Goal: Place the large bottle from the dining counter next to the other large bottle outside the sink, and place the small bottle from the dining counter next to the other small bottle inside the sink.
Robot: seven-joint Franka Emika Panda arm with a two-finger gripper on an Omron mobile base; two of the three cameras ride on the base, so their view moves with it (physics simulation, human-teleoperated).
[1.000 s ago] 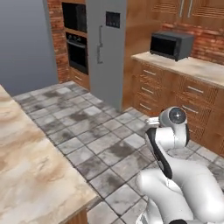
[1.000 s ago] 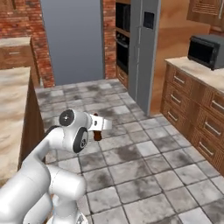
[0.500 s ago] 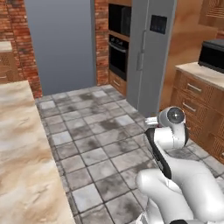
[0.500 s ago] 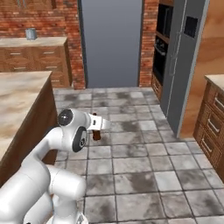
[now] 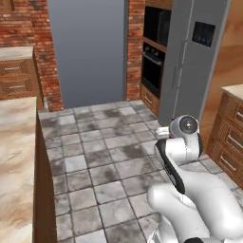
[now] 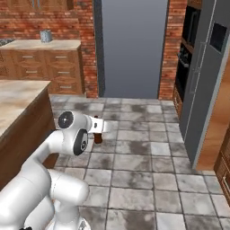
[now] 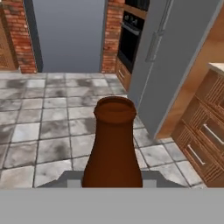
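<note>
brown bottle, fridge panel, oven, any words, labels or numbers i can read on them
None can be read.
Brown glass bottle held in the hand: plain, no label showing.
Dark panel on the tall grey fridge: blank, nothing legible.
Black built-in oven: any markings are too small and blurred to read.

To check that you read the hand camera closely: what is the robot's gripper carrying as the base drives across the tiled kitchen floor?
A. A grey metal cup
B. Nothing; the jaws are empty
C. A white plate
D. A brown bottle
D. The hand view shows a brown bottle rising right in front of the camera, and in the right base view the gripper is closed on it over the tiled floor.
</note>
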